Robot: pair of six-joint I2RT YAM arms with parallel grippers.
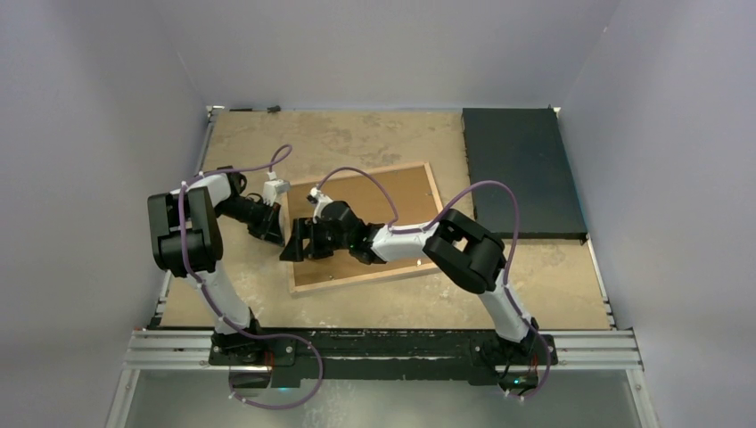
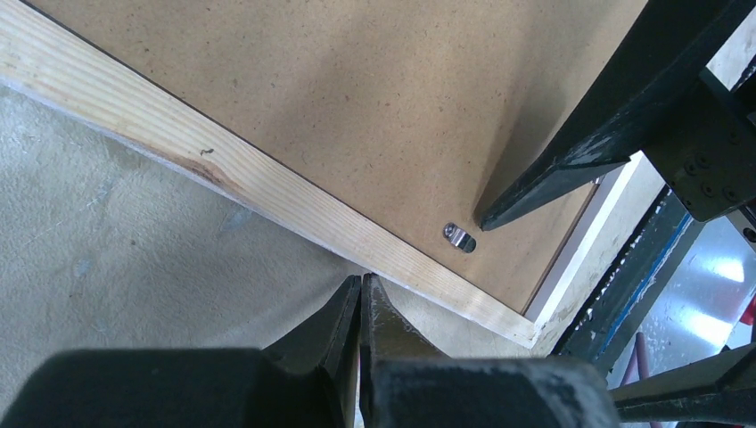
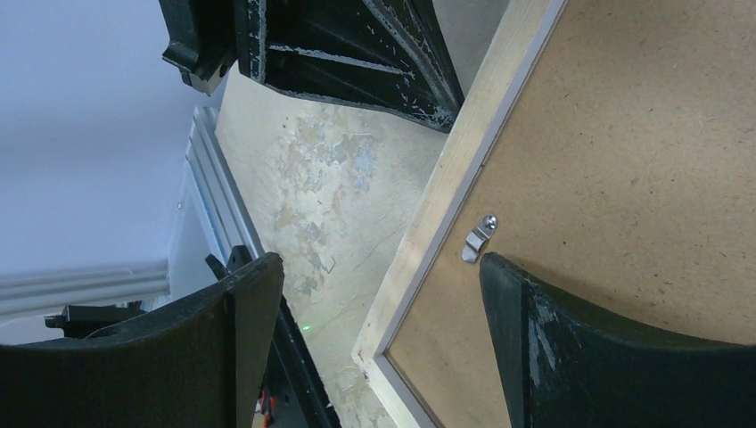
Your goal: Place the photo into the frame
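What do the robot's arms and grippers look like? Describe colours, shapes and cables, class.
The left arm and right arm have white tubular links joined by bulky black housings. A purple cable loops along each. The left gripper and right gripper have black tapered fingers with scuffed, chipped paint.

left gripper (image 2: 361,290): jaws pressed together, angled down, elbow folded out to the side. right gripper (image 3: 383,267): jaws spread wide, stretched across toward the left one, tips close.
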